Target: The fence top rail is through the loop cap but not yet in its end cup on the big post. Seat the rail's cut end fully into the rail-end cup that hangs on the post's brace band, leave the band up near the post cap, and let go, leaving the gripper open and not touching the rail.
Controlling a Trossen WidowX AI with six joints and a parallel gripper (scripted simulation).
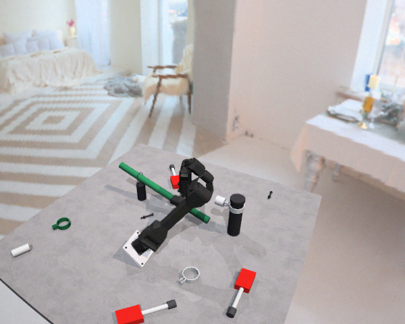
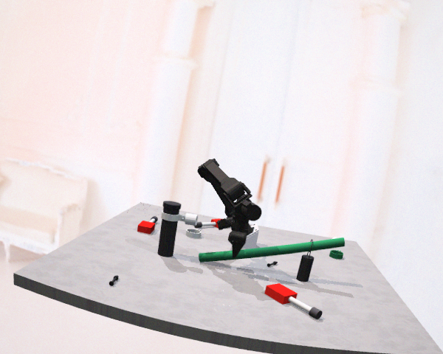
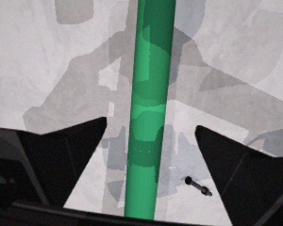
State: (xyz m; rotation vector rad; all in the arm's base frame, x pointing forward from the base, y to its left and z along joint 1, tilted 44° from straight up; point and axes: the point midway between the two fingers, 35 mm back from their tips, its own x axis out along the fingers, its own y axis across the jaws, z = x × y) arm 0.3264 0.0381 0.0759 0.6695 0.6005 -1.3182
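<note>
The green rail (image 1: 154,185) (image 2: 275,250) (image 3: 141,193) slopes through the loop above the small black post (image 1: 141,191) (image 2: 305,268). Its end nearer the big black post (image 1: 234,223) (image 2: 167,240) is low, close to the table and apart from the post. The white end cup (image 1: 219,200) (image 2: 191,218) hangs on the brace band (image 1: 236,209) (image 2: 170,217), up near the post cap (image 1: 237,199), facing the rail side. My gripper (image 2: 235,254) (image 3: 150,125) is open, its fingers on either side of the rail with gaps in the wrist view. The top view mostly hides the fingers.
Red blocks with white rods (image 1: 245,279) (image 1: 129,314) (image 2: 280,293) lie around. A grey band (image 1: 190,275) (image 2: 193,233), a green band (image 1: 63,223) (image 2: 336,254), a white cylinder (image 1: 20,250) and small black bolts (image 1: 269,194) (image 2: 114,280) (image 3: 198,186) also lie on the table.
</note>
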